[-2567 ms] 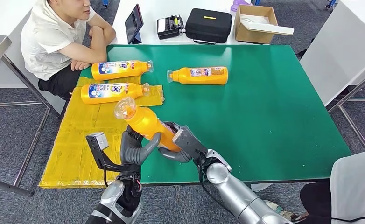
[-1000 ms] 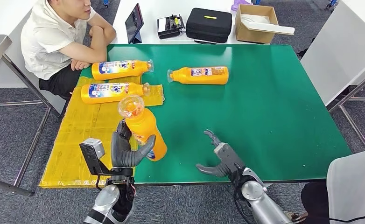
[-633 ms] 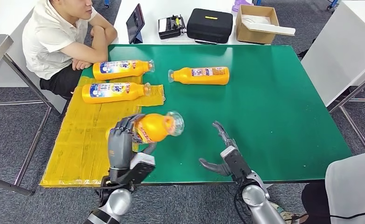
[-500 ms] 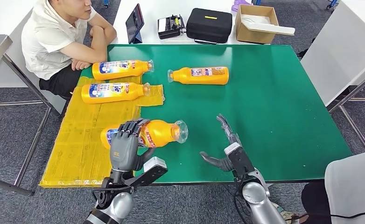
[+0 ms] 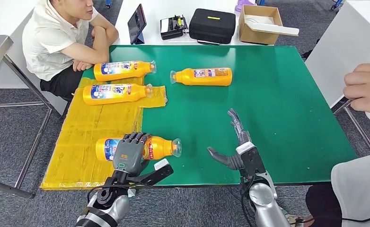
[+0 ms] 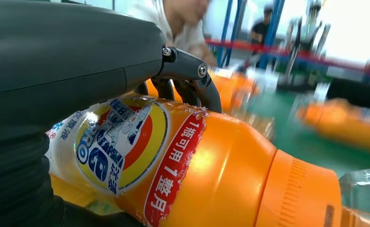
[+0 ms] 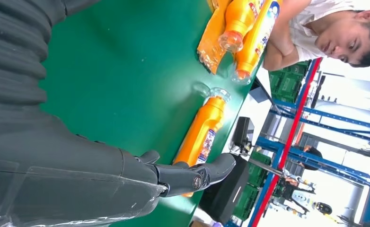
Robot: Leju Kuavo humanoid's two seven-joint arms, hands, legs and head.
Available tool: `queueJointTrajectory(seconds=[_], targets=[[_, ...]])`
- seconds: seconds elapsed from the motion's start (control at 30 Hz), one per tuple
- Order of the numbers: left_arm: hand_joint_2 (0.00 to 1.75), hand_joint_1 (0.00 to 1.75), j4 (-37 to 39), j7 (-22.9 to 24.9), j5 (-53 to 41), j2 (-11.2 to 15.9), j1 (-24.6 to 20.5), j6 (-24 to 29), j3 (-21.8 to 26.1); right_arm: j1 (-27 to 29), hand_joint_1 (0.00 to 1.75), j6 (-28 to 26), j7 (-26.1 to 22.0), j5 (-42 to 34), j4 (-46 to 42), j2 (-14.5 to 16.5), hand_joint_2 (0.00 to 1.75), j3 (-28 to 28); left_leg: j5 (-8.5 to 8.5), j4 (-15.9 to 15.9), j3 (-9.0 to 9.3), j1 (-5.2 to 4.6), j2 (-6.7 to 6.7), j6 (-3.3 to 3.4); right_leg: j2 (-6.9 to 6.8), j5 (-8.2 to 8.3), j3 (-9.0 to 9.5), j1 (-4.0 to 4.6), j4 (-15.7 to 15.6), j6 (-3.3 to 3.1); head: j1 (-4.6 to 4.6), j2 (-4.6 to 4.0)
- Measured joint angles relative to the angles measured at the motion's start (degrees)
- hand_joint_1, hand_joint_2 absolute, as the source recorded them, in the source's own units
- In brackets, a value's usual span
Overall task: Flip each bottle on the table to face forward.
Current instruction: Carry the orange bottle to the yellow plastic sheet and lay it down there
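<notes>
Gripping near bottle [image 5: 138, 147] palm-down, left robot hand [image 5: 128, 153], right robot hand [image 5: 236, 147] splayed

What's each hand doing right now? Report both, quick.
Left hand: grips the bottle and lowers it toward the yellow mat.
Right hand: open, fingers spread, holding nothing.

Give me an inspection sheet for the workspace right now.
Surface: green table, yellow mat over its left edge.
Job's things: near bottle held above the mat, label up; two far-left bottles label up; lone bottle on the green.
Clutter: nothing seen on the green.
Hands: left hand grips the near bottle; right hand open above the table.
Cables: black ones along both robot arms.
Surroundings: seated person, tablet, black case, cardboard box, another person's hand.
</notes>
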Motion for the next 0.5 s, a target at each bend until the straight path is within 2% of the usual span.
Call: queueJointTrajectory(seconds=[0.23,0.5], targets=[[1.75,1.75,6.47,-1.81,0.44,0.43,-3.38,-1.61,0.62,-0.39,0.00,0.93,-0.30,0.25,0.46,0.58,1.75,-0.86,0.01,0.00,0.00,0.00,-0.02,-0.01,-0.01,0.00,0.03,0.00,0.01,0.00,0.00,0.00],[1.75,1.75,9.90,-2.24,0.86,0.50,-5.38,-3.41,0.80,-0.68,0.00,1.08,-0.31,0.26,0.96,0.78,1.75,-1.16,0.01,0.00,0.01,0.00,-0.02,-0.01,-0.01,0.00,0.04,0.00,0.01,0.00,0.00,0.00]])
